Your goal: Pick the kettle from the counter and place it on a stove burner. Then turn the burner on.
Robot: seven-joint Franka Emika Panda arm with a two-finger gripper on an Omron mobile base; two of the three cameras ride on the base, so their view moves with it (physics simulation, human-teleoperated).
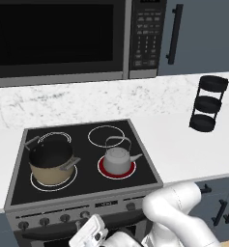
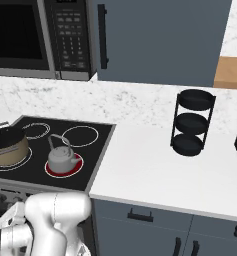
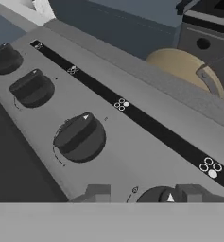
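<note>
The silver-grey kettle [image 1: 117,159] [image 2: 61,157] stands upright on the front-right stove burner [image 1: 102,167] [image 2: 77,162], whose ring glows red. The white counter [image 1: 183,140] [image 2: 155,165] lies to the right of the cooktop. My hand [image 1: 89,232] hangs low in front of the stove's grey control panel. In the hand view my gripper [image 3: 142,192] is open, its fingertips [image 3: 97,193] standing on either side of a dark knob [image 3: 157,195] at the bottom edge. Whether they touch the knob I cannot tell.
A tan pot [image 1: 50,161] [image 2: 9,146] sits on the front-left ring. Three more knobs [image 3: 79,137] line the panel to the left. A black tiered rack [image 1: 208,103] [image 2: 191,122] stands on the counter at the right. A microwave [image 1: 58,36] hangs above the stove.
</note>
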